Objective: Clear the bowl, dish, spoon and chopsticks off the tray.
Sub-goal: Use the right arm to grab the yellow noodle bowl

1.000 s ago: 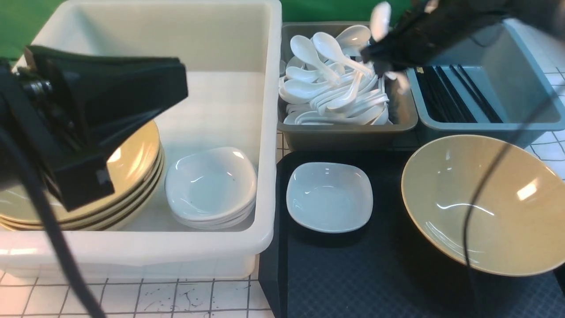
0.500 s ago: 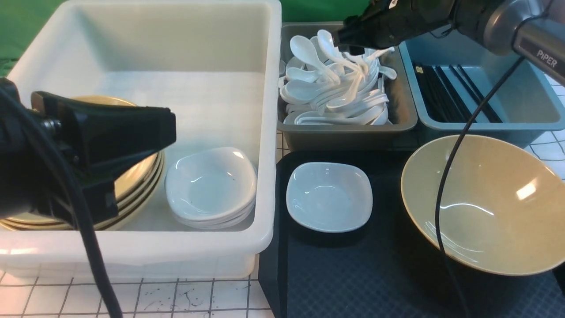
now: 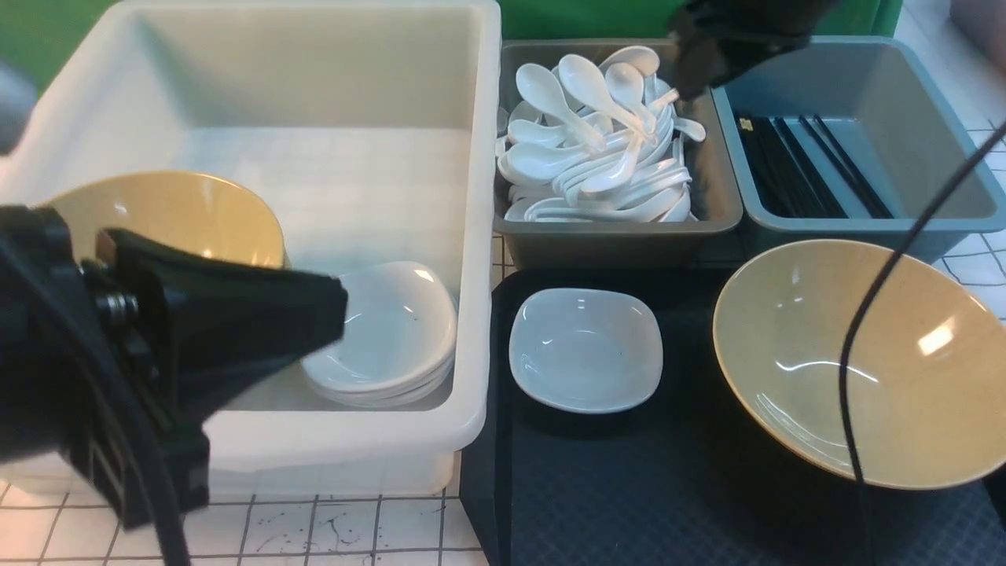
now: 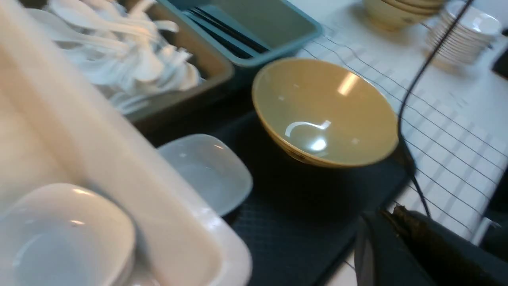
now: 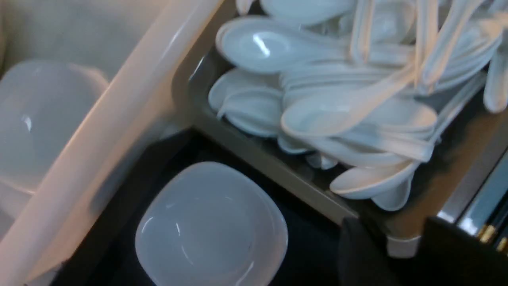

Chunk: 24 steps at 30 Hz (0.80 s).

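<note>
The mustard-yellow bowl (image 3: 857, 362) sits on the right of the black tray (image 3: 629, 487). The small white dish (image 3: 585, 350) sits on the tray's far left. No spoon or chopsticks lie on the tray. Many white spoons (image 3: 597, 149) fill the grey bin, and black chopsticks (image 3: 809, 165) lie in the blue-grey bin. My right gripper (image 3: 699, 63) hangs open and empty over the rim between those two bins (image 5: 397, 238). My left gripper (image 3: 334, 306) hovers over the white tub's near side, its jaws together and empty (image 4: 393, 210).
The deep white tub (image 3: 479, 236) left of the tray holds a stack of yellow bowls (image 3: 173, 212) and a stack of white dishes (image 3: 393, 330). More stacked bowls (image 4: 401, 12) and dishes (image 4: 460, 35) stand on the gridded table beyond the tray.
My right gripper swung left over the spoon bin, then back right to the bins' shared rim. My left gripper dropped lower and nearer, uncovering the bowl stack.
</note>
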### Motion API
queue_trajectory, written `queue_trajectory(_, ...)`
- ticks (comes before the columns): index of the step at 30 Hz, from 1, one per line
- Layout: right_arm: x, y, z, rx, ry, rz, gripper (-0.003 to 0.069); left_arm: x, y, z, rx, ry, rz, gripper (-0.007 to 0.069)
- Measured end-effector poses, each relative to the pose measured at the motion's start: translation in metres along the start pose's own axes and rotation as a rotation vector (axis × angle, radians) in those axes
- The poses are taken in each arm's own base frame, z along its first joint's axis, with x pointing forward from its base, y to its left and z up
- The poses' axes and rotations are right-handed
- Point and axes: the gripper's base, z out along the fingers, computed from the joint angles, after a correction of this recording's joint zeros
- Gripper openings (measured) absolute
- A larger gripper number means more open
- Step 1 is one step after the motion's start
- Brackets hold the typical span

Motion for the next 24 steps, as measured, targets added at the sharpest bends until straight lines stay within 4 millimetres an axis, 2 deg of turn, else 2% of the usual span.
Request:
queue_trajectory(1, 0.002, 0.002, -0.011, 0.007, -0.016, -0.008, 0.0111, 0.0, -0.002, 0.0, 0.019, 0.004, 0.0, -0.0001)
queue_trajectory(3, 0.007, 0.005, -0.024, 0.018, -0.025, -0.011, 0.0059, 0.001, -0.004, 0.0, 0.046, 0.01, -0.009, -0.0001)
queue_trajectory(5, 0.018, 0.012, -0.038, 0.025, -0.022, -0.008, 0.0035, 0.001, -0.006, 0.0, 0.064, 0.009, -0.02, -0.0001)
queue_trajectory(10, 0.073, 0.039, -0.063, 0.068, 0.067, -0.044, 0.0034, 0.001, -0.007, 0.0, 0.077, 0.012, -0.012, -0.0001)
queue_trajectory(12, 0.101, 0.053, -0.062, 0.077, 0.133, -0.083, 0.0043, 0.001, -0.007, 0.0, 0.077, 0.011, -0.011, -0.0001)
queue_trajectory(13, 0.109, 0.056, -0.057, 0.074, 0.162, -0.089, 0.0049, 0.001, -0.007, 0.0, 0.077, 0.011, -0.011, -0.0001)
queue_trajectory(14, 0.13, 0.065, -0.05, 0.08, 0.224, -0.122, 0.007, 0.001, -0.007, 0.0, 0.08, 0.013, -0.013, -0.0001)
queue_trajectory(16, 0.151, 0.071, -0.04, 0.085, 0.293, -0.161, 0.0103, 0.001, -0.007, 0.0, 0.08, 0.014, -0.011, -0.0001)
queue_trajectory(19, 0.179, 0.077, -0.02, 0.089, 0.403, -0.207, 0.0206, 0.001, -0.008, -0.001, 0.081, 0.013, -0.011, -0.0001)
queue_trajectory(21, 0.192, 0.076, -0.005, 0.093, 0.423, -0.211, 0.031, 0.001, -0.008, -0.001, 0.082, 0.014, -0.01, -0.0001)
queue_trajectory(24, 0.198, 0.074, 0.01, 0.098, 0.408, -0.214, 0.043, 0.001, -0.008, -0.001, 0.082, 0.014, -0.01, -0.0001)
